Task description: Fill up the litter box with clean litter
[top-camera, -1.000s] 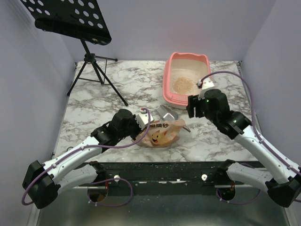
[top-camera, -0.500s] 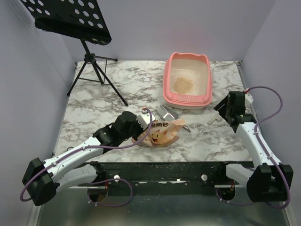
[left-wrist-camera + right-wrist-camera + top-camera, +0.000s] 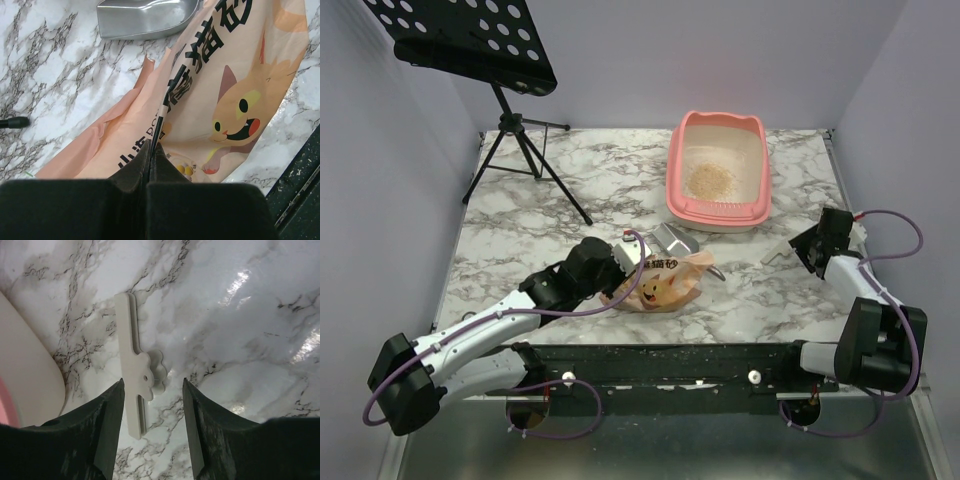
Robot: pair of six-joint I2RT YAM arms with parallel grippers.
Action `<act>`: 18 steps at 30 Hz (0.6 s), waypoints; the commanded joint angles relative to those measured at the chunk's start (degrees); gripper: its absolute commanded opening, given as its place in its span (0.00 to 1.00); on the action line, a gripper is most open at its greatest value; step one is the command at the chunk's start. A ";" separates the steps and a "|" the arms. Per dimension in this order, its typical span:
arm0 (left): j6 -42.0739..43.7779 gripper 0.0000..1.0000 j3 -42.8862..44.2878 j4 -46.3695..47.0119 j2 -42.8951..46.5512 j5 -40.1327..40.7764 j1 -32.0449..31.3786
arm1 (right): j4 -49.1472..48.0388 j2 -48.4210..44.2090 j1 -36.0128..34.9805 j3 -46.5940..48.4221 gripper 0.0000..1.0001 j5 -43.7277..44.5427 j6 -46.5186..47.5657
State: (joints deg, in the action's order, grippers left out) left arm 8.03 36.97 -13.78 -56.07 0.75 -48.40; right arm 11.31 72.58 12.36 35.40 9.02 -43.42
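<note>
The pink litter box (image 3: 680,160) stands at the back right of the table. A small pile of tan clean litter (image 3: 708,180) lies in its pale inside. My left gripper (image 3: 620,277) is shut on a fold of the orange-tan printed bag (image 3: 663,283) lying on the table; the left wrist view shows its closed fingers (image 3: 151,148) pinching the bag's (image 3: 225,85) edge. My right gripper (image 3: 804,246) is open and empty, low over the table right of the box. A white clip (image 3: 136,371) lies on the marble between its fingers, nearer the left one.
A grey metal scoop (image 3: 672,240) lies just behind the bag, also in the left wrist view (image 3: 145,17). A black music stand (image 3: 520,140) stands at the back left. The litter box's corner (image 3: 25,380) shows at the left of the right wrist view.
My right arm has pulled back from beside the litter box to the right near side and come down over the white clip. The left arm and the bag have barely moved.
</note>
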 commanded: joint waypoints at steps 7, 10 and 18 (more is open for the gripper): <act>-0.03 0.00 1.96 1.83 -1.40 4.17 0.24 | -9.82 5.20 0.56 -1.21 0.50 -7.43 1.67; -0.03 0.00 1.96 1.83 -1.58 4.17 0.24 | -9.64 5.82 0.56 -1.21 0.50 -7.79 1.50; -0.03 0.00 2.14 1.65 -2.02 3.90 0.24 | -8.67 7.05 0.56 -0.95 0.50 -8.40 1.67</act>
State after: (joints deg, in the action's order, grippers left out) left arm 8.05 37.41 -13.26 -57.56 1.76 -48.40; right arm 3.44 78.13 12.49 34.85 1.93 -42.09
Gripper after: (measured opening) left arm 0.009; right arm 0.502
